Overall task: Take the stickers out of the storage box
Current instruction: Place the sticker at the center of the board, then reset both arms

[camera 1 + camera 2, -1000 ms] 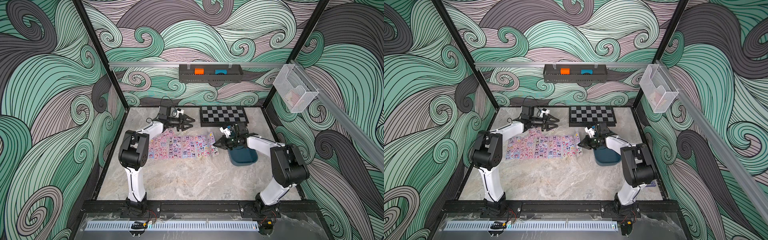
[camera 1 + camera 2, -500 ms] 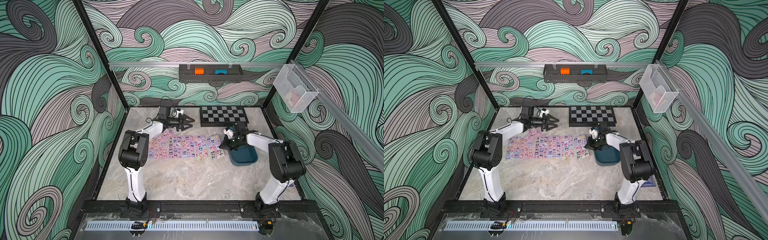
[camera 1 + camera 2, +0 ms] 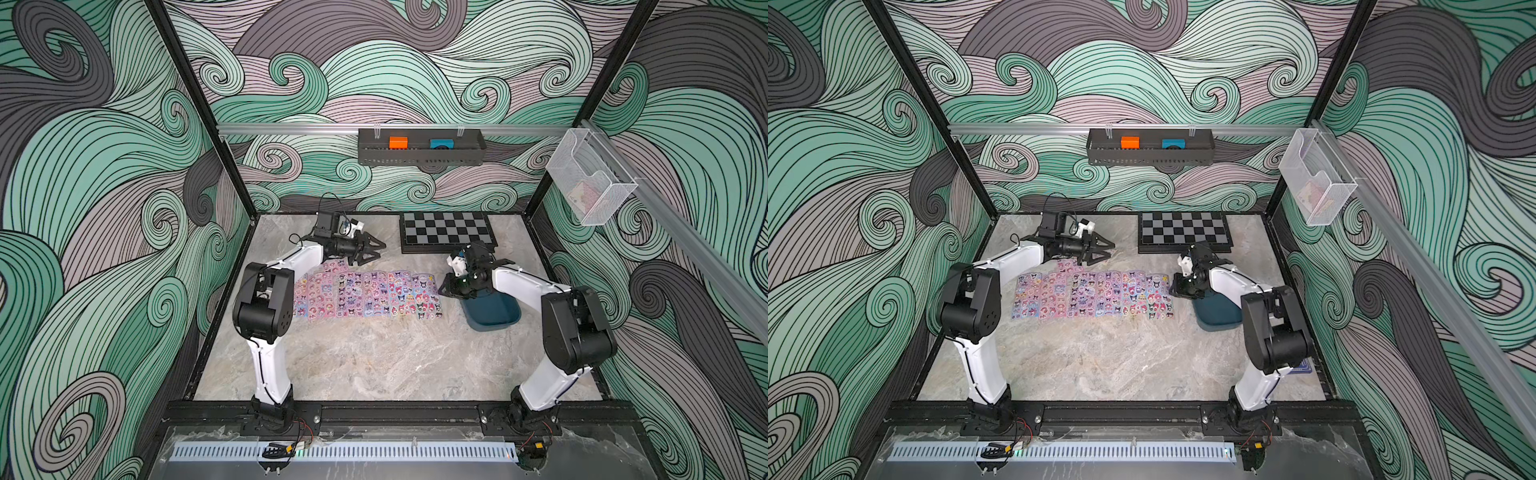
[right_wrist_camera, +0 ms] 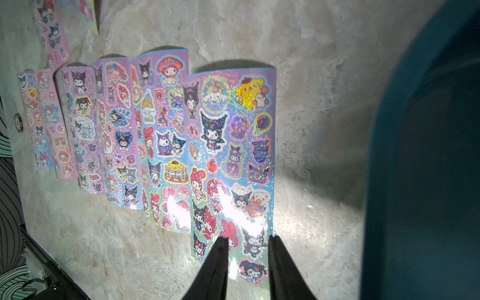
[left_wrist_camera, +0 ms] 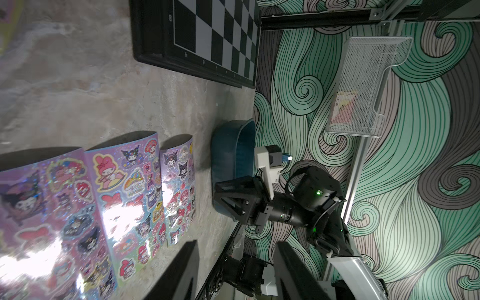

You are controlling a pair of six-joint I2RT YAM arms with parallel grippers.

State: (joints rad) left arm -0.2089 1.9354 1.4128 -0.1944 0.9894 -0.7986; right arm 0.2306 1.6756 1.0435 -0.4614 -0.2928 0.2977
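Both top views: bright, even overhead light, sharp throughout. We see only soft, short shadows under the arms on the table [image 3: 374,361], and mild bowing of straight lines at the edges. Wrist views are dimmer and warmer. Right wrist: we get blown-out white glare on the nearest stickers [image 4: 231,155], holographic sparkle elsewhere. The right gripper [image 4: 248,237] is a soft black silhouette, the storage box [image 4: 428,155] a dark blur. Left wrist: same hot glare on the stickers, near ones smeared, left gripper [image 5: 235,242] out of focus, chessboard [image 5: 207,39] crisp. Their curled ends cast dark shadows.
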